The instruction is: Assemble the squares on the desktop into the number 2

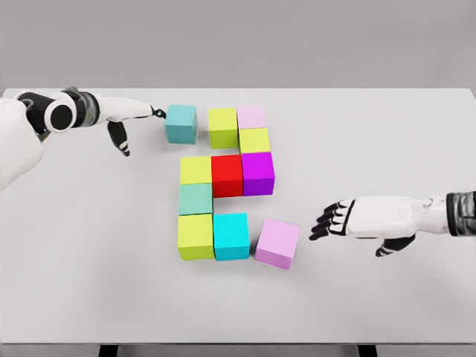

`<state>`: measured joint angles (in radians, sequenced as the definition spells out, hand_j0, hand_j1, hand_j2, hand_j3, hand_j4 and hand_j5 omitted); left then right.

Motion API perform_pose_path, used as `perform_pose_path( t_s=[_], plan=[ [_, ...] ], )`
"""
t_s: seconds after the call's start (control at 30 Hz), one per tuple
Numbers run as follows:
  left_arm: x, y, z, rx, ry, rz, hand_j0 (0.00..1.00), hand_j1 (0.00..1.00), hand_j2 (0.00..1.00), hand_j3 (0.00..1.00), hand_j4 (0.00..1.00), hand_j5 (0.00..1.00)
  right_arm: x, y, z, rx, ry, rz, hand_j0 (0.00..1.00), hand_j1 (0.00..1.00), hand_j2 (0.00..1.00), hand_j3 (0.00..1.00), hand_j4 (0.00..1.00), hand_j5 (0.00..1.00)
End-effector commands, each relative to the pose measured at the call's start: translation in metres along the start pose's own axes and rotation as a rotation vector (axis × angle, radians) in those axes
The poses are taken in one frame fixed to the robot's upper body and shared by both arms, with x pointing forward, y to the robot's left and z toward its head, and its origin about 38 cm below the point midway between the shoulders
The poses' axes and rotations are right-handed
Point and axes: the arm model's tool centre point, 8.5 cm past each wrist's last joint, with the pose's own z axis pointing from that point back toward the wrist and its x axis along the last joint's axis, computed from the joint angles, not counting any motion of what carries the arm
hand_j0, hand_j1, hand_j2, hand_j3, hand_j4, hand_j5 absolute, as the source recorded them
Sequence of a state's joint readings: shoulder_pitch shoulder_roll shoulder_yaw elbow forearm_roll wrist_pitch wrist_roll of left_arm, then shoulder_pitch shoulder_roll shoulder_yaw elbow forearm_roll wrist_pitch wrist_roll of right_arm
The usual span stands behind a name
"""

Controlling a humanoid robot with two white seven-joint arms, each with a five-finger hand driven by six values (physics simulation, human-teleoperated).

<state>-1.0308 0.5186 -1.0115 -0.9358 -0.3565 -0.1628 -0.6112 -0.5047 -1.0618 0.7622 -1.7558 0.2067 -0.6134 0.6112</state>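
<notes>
While eleven cubes (227, 175) lie here, four are yellow-green (195, 236).

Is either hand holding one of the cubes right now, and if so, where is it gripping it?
Nothing is held. The left hand only touches the teal cube on its left side with its fingertips; the right hand is open beside the pink cube.

Bright, even overhead light here; soft faint shadows hug the cubes (223, 186) on the white table (387, 134); no glare; slightly soft render.
</notes>
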Motion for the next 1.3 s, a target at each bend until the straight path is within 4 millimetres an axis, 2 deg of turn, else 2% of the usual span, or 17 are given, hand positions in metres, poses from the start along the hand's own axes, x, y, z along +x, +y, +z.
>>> perform_pose_path(
  t_s=[0.0,0.37,0.57,0.6,0.73,0.9,1.03,1.27],
  plan=[
    [0.005,0.001,-0.002,0.002,-0.012,-0.005,1.0,1.0,1.0,1.0,1.0,1.0,0.002,0.004,-0.004,0.009,-0.012,-0.008,1.0,1.0,1.0,1.0,1.0,1.0],
    [0.01,0.002,-0.004,0.003,-0.023,-0.009,1.0,1.0,1.0,1.0,1.0,1.0,0.007,0.007,-0.018,0.014,-0.042,-0.005,1.0,1.0,1.0,1.0,1.0,1.0],
    [-0.006,0.007,0.01,0.018,0.001,-0.011,1.0,1.0,1.0,1.0,1.0,1.0,0.007,-0.001,-0.022,-0.004,-0.049,0.009,1.0,1.0,1.0,1.0,1.0,1.0],
    [-0.001,0.011,0.012,0.027,-0.013,-0.023,1.0,1.0,1.0,1.0,1.0,1.0,0.008,-0.003,-0.023,-0.008,-0.052,0.012,1.0,1.0,1.0,1.0,1.0,1.0],
    [-0.004,0.013,0.029,0.046,-0.018,-0.057,1.0,1.0,1.0,1.0,1.0,1.0,0.01,-0.008,-0.029,-0.023,-0.066,0.018,1.0,1.0,1.0,1.0,1.0,1.0],
    [0.001,0.011,0.029,0.043,-0.03,-0.066,1.0,1.0,1.0,1.0,1.0,1.0,0.009,-0.016,-0.032,-0.043,-0.072,0.029,1.0,1.0,1.0,1.0,1.0,1.0],
    [0.002,0.004,0.027,0.03,-0.035,-0.068,1.0,1.0,1.0,1.0,1.0,1.0,0.006,-0.018,-0.033,-0.048,-0.066,0.028,1.0,1.0,1.0,1.0,1.0,1.0],
    [0.012,0.003,0.023,0.03,-0.059,-0.082,1.0,1.0,1.0,1.0,1.0,1.0,0.0,-0.017,-0.032,-0.037,-0.043,0.037,1.0,1.0,1.0,1.0,1.0,1.0]
  ],
)
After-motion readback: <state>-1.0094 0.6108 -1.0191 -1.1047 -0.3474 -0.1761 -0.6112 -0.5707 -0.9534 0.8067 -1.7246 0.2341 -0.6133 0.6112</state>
